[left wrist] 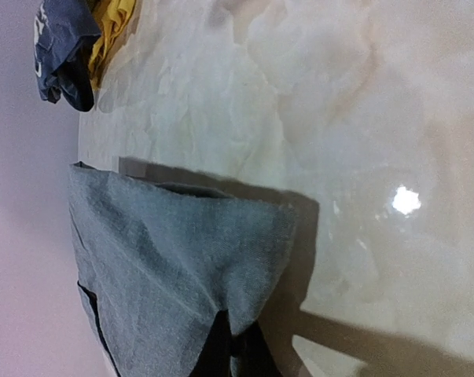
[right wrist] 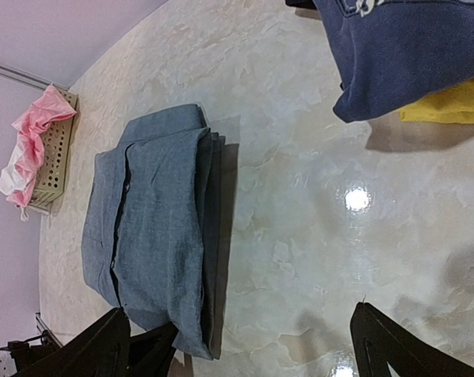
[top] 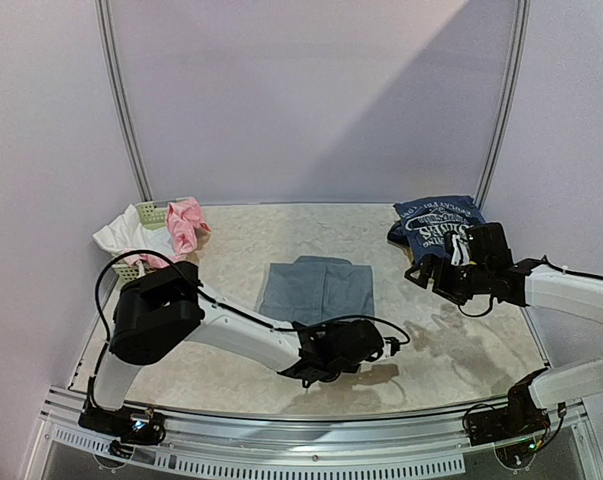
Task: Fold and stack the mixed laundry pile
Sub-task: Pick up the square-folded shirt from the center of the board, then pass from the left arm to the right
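The grey trousers (top: pixel 316 288) lie folded in the middle of the table. My left gripper (top: pixel 318 328) is at their near edge, shut on a pinch of the grey cloth (left wrist: pixel 181 267), which bunches up where the black fingers (left wrist: pixel 221 349) meet. The navy printed tee (top: pixel 439 222) lies folded at the far right over a yellow piece (right wrist: pixel 449 106). My right gripper (top: pixel 431 272) hovers just in front of the tee, open and empty, its fingers (right wrist: pixel 394 345) spread wide in the right wrist view. Pink (top: pixel 186 222) and white (top: pixel 121 238) pieces hang over the basket at the far left.
A pale-green lattice basket (top: pixel 148 213) stands at the far left corner against the wall. Pale walls close in the back and both sides. A metal rail (top: pixel 311 440) runs along the near edge, with both arm bases on it.
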You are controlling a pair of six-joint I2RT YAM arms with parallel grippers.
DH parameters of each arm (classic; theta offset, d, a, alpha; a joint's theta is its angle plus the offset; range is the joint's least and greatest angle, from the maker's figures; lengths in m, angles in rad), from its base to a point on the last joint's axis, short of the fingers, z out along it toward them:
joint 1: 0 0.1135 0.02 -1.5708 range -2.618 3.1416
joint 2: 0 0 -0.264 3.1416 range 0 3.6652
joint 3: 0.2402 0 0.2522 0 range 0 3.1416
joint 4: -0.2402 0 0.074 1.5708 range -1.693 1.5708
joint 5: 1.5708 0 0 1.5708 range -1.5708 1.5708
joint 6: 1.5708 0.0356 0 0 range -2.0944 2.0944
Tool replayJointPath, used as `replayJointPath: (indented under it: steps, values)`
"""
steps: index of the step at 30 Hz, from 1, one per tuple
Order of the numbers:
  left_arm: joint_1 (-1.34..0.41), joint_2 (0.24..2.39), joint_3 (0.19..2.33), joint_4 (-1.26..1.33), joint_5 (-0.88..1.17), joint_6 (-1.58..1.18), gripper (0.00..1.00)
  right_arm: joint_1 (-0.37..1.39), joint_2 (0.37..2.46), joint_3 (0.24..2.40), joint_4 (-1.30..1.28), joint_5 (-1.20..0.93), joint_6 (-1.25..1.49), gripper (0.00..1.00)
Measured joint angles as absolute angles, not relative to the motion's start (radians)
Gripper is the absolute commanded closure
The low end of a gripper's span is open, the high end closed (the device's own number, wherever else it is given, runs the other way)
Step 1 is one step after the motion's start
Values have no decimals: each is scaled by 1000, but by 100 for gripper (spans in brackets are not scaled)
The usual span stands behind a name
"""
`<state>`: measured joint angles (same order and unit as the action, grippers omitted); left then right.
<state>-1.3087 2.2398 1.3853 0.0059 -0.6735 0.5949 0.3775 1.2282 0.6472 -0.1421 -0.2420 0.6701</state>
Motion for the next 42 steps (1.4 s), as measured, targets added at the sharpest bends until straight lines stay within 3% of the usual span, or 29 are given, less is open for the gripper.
replayJointPath:
  steps: [21,42]
  values:
    - [-1259,2094,1192,165,-530,488,100,377,1478,654,100,-503,830,1]
    - [-1216,2002,1098,251,-451,437,100,455,1749,786,257,-605,944,1]
